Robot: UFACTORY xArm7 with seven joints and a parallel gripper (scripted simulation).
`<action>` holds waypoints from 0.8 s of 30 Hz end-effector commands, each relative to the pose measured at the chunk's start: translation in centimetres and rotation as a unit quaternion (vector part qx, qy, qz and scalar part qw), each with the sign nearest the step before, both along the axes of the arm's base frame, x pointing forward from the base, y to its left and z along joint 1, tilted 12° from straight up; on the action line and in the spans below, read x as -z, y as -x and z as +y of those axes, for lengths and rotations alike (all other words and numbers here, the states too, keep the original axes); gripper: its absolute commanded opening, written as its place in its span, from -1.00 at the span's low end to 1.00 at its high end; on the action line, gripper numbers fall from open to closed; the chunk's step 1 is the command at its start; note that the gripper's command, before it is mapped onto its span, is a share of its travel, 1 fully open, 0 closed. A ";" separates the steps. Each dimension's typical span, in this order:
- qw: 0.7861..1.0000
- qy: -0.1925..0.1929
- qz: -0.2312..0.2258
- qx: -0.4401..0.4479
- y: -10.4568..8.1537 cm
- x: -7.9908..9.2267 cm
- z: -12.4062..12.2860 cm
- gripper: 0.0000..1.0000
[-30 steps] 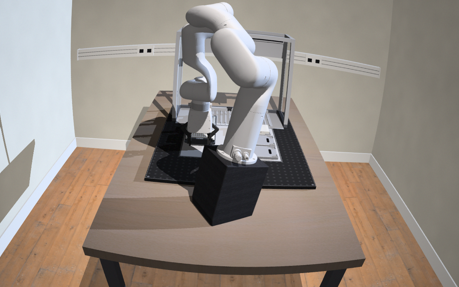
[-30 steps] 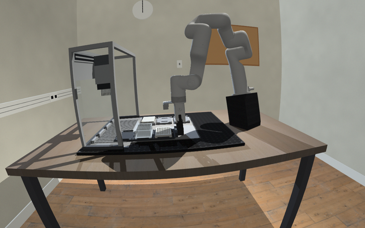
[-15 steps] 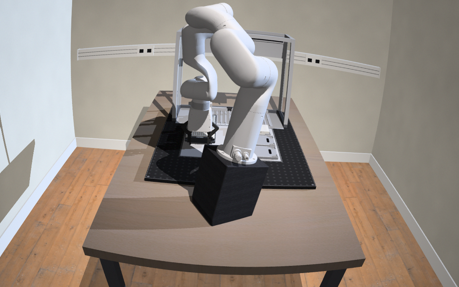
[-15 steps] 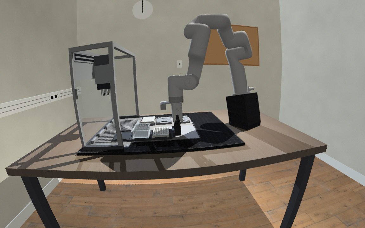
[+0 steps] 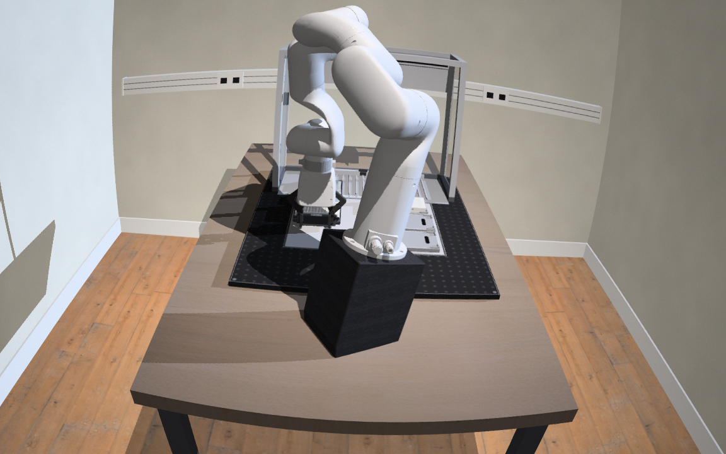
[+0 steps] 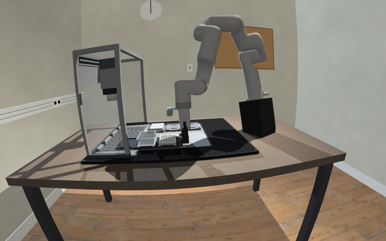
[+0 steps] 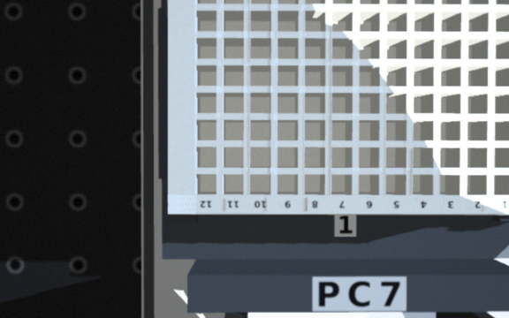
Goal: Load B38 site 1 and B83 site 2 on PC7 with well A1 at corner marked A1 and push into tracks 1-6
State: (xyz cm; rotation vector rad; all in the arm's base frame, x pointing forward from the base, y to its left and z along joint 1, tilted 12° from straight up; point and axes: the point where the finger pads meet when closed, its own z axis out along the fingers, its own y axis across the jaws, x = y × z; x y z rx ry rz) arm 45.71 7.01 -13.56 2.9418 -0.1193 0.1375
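Plate carrier PC7 (image 7: 358, 293) lies lengthwise on the apron, its far end at the front of the rails (image 6: 119, 139). The 96-well plate B38 (image 7: 343, 102) sits on the site marked 1, next to the handle; its row A, column 1 corner is at the lower right of the wrist view. In the side view B38 (image 6: 167, 139) is flat, and the deep-well block B83 (image 6: 146, 138) stands on the site behind it. Site 3 (image 6: 128, 144) looks dark and bare. My gripper (image 6: 184, 136) is open, pointing down at the handle end; it has the handle between its fingers and is moving the carrier toward the rails.
The 384-well plate B33 (image 6: 157, 126) sits in the farthest nest; the two nearer nests (image 6: 185, 126) are empty. The instrument frame (image 6: 107, 98) with its pipetting head (image 6: 109, 86) stands over the rails. The arm's black base block (image 6: 257, 116) is behind.
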 end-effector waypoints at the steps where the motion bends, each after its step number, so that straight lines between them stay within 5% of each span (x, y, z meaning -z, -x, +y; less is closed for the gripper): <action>1: 1.000 0.000 -0.002 0.000 -0.7 -0.2 0.0 0.63; 24: 1.000 0.000 -0.002 0.000 -2.7 -0.4 -0.1 0.63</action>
